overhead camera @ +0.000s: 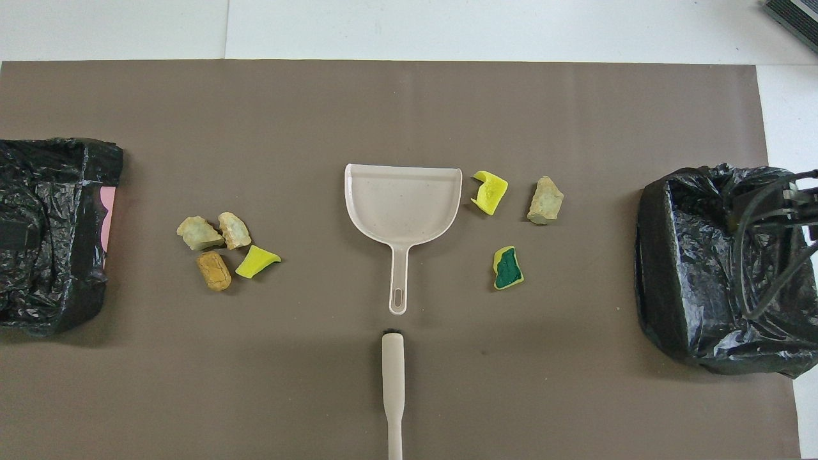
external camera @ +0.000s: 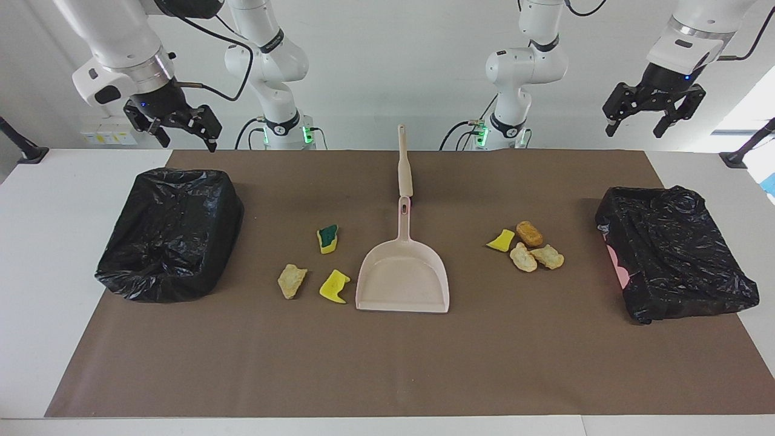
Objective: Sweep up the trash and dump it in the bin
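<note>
Overhead, both end effectors, left [external camera: 652, 124] and right [external camera: 181, 134], hang open, empty.

Brown mat [external camera: 387, 363] on white table [external camera: 36, 254]; grey device [overhead camera: 792, 16] at corner.

Two white jointed arms [external camera: 266, 60], black pincers, black cables, seemingly green lights at the bases

A beige dustpan [external camera: 402, 278] lay on the brown mat [external camera: 387, 363] between two groups of trash [external camera: 525, 245]. Both grippers, left [external camera: 654, 118] and right [external camera: 175, 127], hung open above the black-lined bins [external camera: 172, 233].
</note>
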You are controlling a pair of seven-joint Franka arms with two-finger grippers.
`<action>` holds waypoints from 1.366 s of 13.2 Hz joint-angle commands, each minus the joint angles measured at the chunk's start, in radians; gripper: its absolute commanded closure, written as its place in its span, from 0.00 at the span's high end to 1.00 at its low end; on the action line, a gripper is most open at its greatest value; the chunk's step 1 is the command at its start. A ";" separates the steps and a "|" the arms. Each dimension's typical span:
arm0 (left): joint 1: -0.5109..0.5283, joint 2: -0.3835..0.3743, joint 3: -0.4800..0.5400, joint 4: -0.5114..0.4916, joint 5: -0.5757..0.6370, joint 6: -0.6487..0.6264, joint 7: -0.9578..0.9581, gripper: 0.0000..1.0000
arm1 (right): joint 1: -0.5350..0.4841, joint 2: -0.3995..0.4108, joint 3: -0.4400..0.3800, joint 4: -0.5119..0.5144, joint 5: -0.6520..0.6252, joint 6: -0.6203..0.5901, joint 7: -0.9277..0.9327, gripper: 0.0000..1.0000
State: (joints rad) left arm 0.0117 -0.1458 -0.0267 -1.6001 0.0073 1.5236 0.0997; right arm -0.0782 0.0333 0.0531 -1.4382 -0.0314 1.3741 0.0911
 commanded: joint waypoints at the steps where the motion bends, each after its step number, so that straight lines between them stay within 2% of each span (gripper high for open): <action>1: 0.010 -0.003 -0.007 0.009 0.013 -0.013 -0.003 1.00 | -0.003 -0.013 -0.007 -0.013 0.025 0.014 -0.013 1.00; 13: 0.010 -0.003 -0.007 0.009 0.013 -0.013 -0.003 1.00 | 0.011 -0.015 -0.004 -0.018 0.019 0.039 -0.017 1.00; 18: 0.010 -0.001 -0.007 0.008 0.013 -0.013 -0.003 1.00 | 0.038 0.028 0.014 -0.007 0.012 0.037 -0.019 1.00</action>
State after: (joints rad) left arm 0.0117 -0.1458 -0.0267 -1.6001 0.0073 1.5236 0.0997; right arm -0.0564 0.0456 0.0587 -1.4393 -0.0264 1.3908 0.0908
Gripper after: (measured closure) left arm 0.000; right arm 0.000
